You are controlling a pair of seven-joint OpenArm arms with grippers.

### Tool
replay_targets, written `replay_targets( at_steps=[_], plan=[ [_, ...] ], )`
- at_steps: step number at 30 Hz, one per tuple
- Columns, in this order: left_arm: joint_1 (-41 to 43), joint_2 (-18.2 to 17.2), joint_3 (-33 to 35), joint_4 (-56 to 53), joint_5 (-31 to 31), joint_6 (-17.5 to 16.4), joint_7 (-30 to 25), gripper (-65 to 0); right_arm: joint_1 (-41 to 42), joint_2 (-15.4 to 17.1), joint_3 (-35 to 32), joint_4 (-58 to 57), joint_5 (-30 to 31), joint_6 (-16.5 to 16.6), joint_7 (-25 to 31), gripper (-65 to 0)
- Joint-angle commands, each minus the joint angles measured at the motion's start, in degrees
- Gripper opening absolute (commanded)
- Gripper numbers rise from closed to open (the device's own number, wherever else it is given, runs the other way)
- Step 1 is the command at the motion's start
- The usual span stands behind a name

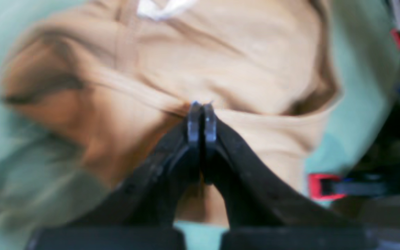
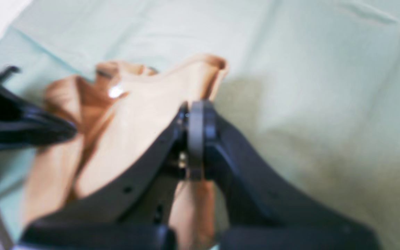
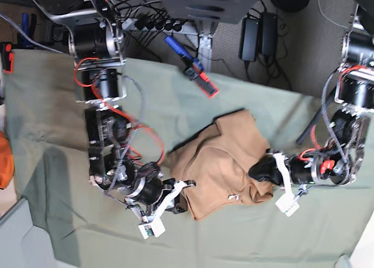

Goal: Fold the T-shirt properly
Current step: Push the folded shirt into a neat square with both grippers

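Barely begun: tan T-shirt (image 3: 219, 163) bunched mid-desk on the sage-green sheet (image 3: 52, 128), far from folded. Left claw (image 1: 201, 106) and right claw (image 2: 194, 107) each pinching its fabric.

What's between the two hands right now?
Only the T-shirt, bunched on the green sheet, spans from the right hand to the left hand; the base view shows it.

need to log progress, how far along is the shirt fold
Early. Done: both grippers have a grip on the shirt, the left gripper and the right gripper each shut on an edge. In hand: the shirt is bunched and partly lifted off the green sheet. Left: no flat, neat fold shows yet, so it still has to be spread out, folded and laid down.
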State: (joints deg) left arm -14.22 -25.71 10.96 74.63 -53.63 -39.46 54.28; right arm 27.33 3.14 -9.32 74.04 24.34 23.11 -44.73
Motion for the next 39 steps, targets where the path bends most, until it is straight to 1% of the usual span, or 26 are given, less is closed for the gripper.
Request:
replay_targets(
  at_steps=[1,4,5,10,13,15,17,18,22,24,25,28,29,31,33,36,38,39],
  plan=[
    [-1.5,-0.9,-0.5,0.2,0.9,-0.5,-1.7,-65.0,1.8,-0.2,-1.0,-1.0,-0.5,5.2,1.4,-65.0],
    [-1.5,-1.3,-0.5,-2.2,6.4,-0.5,-4.5,-65.0,2.6,-0.2,-3.8,-5.7,-3.0,5.2,3.1,-65.0],
    [-1.5,-1.6,-0.5,-3.2,7.4,-0.5,-5.7,-65.0,2.7,-0.2,-4.4,-6.9,-3.7,5.2,3.9,-65.0],
    [-1.5,-3.1,-0.5,-7.5,9.0,-0.5,-9.6,-65.0,2.6,-0.1,-4.8,-10.7,-6.8,5.2,5.9,-65.0],
    [-1.5,-3.0,-0.5,-8.7,11.2,-0.5,-11.9,-65.0,2.6,-0.2,-4.9,-11.4,-6.6,5.2,6.0,-65.0],
    [-1.7,-3.0,-0.5,-8.7,11.1,-0.5,-12.2,-65.0,2.6,-0.1,-4.8,-11.2,-5.8,5.2,6.0,-65.0],
    [-2.3,-3.2,-0.7,-8.6,10.2,-0.5,-10.4,-65.0,2.6,-0.2,-4.8,-10.5,-5.6,5.2,5.9,-65.0],
    [-2.5,-3.5,-0.9,-8.3,8.4,-0.5,-8.5,-65.0,2.6,-0.1,-4.8,-9.9,-5.2,5.2,5.5,-65.0],
    [-2.2,-6.6,-3.6,-4.1,-3.7,-0.5,0.7,-65.0,2.3,0.1,-3.3,-6.8,-4.8,5.2,4.0,-65.0],
    [-1.5,-8.0,-6.1,-1.2,-8.8,-0.5,4.0,-65.0,2.4,0.4,-1.9,-5.8,-4.8,5.2,4.0,-65.0],
    [-1.1,-8.5,-7.3,-0.2,-10.2,-0.5,5.6,-65.0,2.4,0.7,-1.2,-5.5,-4.8,5.2,4.0,-65.0],
    [-0.8,-8.9,-8.4,0.3,-9.9,-0.5,8.7,-65.0,2.5,2.1,0.1,-5.5,-4.9,5.2,4.2,-65.0],
    [-0.4,-9.1,-8.4,0.3,-9.9,-0.5,9.0,-65.0,2.5,2.8,0.2,-5.6,-4.9,5.2,4.2,-65.0],
    [1.2,-9.1,-8.4,0.3,-9.9,-0.5,8.1,-65.0,2.4,3.7,0.2,-6.0,-4.8,5.2,4.2,-65.0],
    [3.4,-9.0,-8.4,0.3,-9.0,-0.5,5.5,-65.0,2.3,3.8,0.2,-6.6,-4.8,5.2,3.9,-65.0],
    [6.1,-8.1,-8.4,0.3,-3.3,-0.5,0.6,-65.0,1.7,3.5,0.2,-7.5,-3.5,5.2,3.8,-65.0],
    [6.8,-6.9,-8.4,0.3,0.4,-0.5,-1.6,-65.0,0.6,3.5,0.2,-7.5,-2.3,5.2,3.7,-65.0],
    [6.8,-6.3,-8.4,0.2,1.3,-0.5,-2.2,-65.0,0.0,3.5,0.2,-7.5,-1.8,5.2,3.7,-65.0]
  ],
)
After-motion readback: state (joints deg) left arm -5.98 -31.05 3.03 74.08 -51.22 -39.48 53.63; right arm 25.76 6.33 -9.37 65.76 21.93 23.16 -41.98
